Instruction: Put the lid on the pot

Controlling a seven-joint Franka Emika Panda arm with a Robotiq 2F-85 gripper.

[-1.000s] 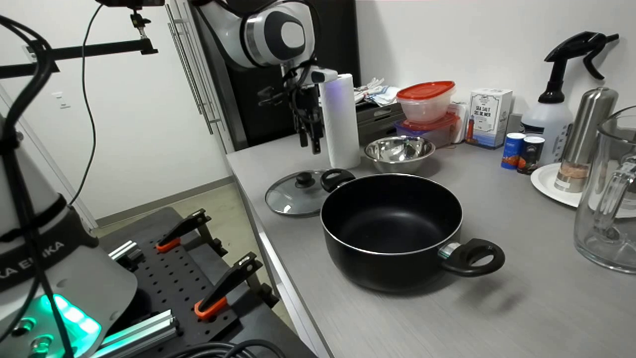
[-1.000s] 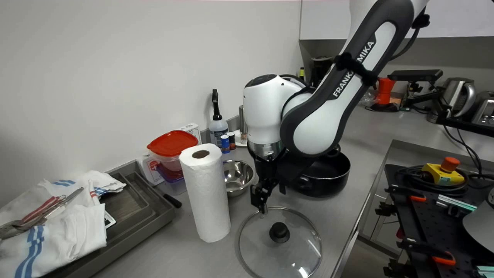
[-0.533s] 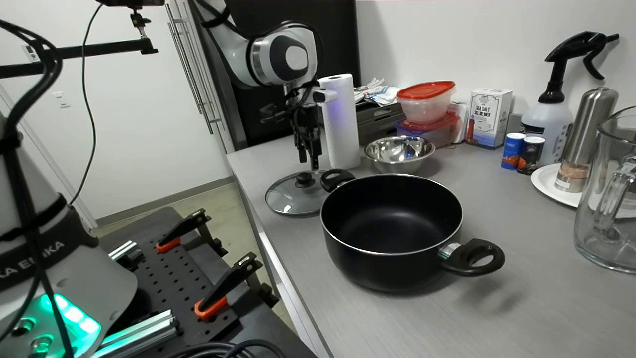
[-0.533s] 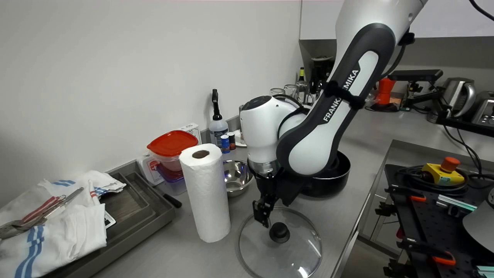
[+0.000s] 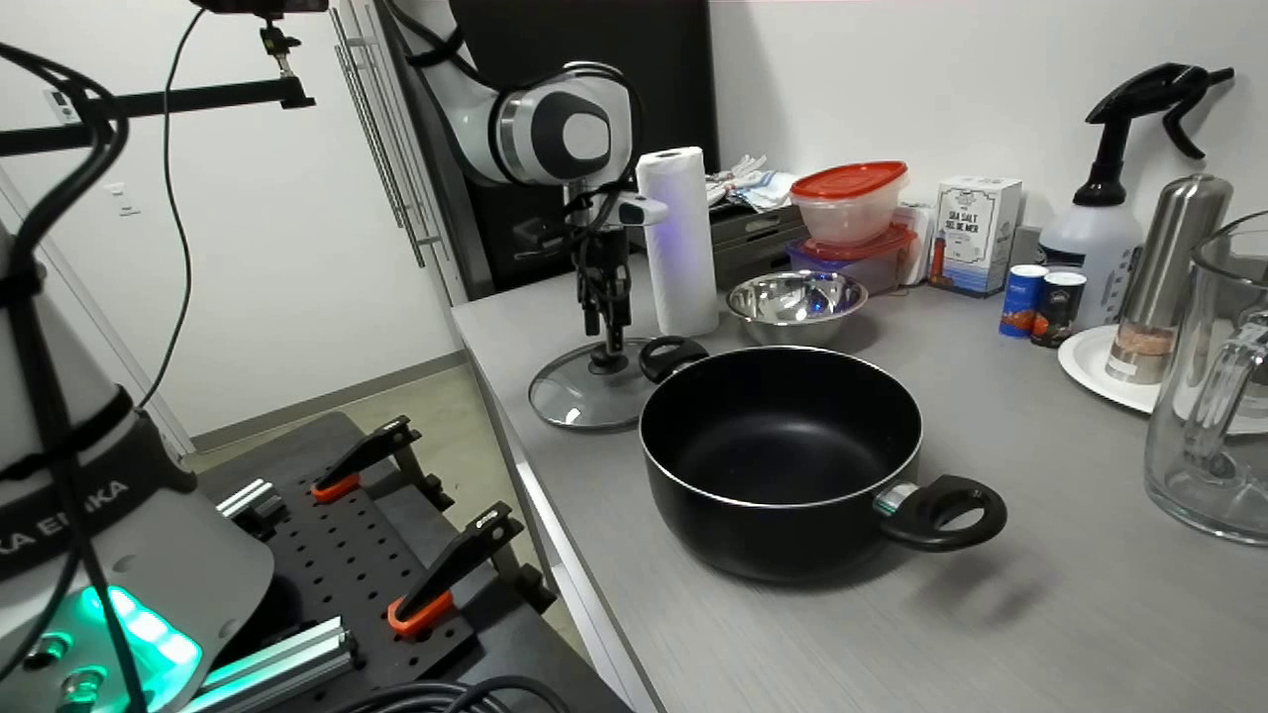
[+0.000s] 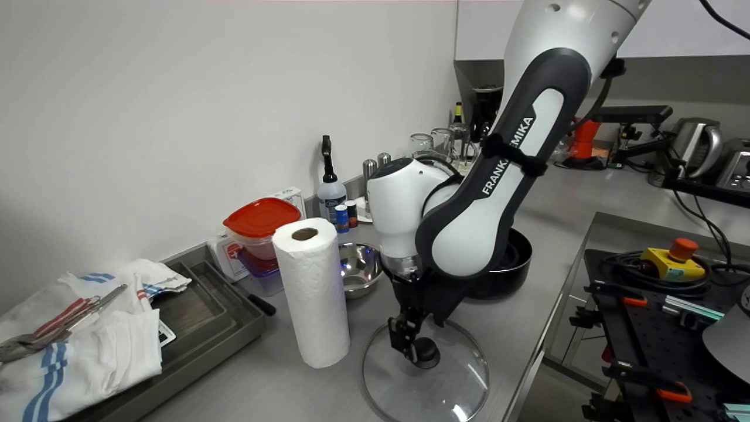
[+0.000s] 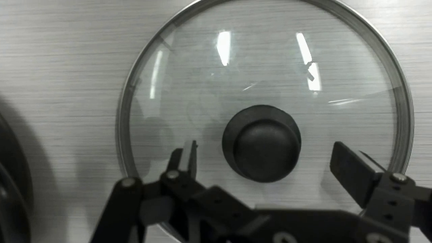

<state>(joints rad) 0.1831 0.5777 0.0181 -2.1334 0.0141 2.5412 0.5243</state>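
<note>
- I have the claw (image 7: 265,145) spread wide right above the lid (image 7: 265,91), gripping nothing.
- The knob (image 7: 266,150) sits between the fingers (image 7: 351,168), about midway in the wrist view, with a gap on each side. How far down the tips reach I can't tell.
- The lid lies flat on the table (image 5: 991,654) beneath the claw; I judge I'm at the grasp, with the carry yet to do.
- I expect stiff glass of moderate weight, smooth enough to slip and apt to crack if knocked. I want the knob, low and centred; the thin metal rim (image 7: 405,108) looks a poor place to pinch.
- The knob is round, so the lid may swing or tip if I catch it off-centre. A firm squeeze should be safe there.
- The pot (image 5: 783,475) stands uncovered beside the claw, one loop handle (image 5: 654,366) pointing its way; I'd lift well clear of that before crossing.
- The towel roll (image 6: 310,293) stands near the claw too, so I'd go straight up first.
</note>
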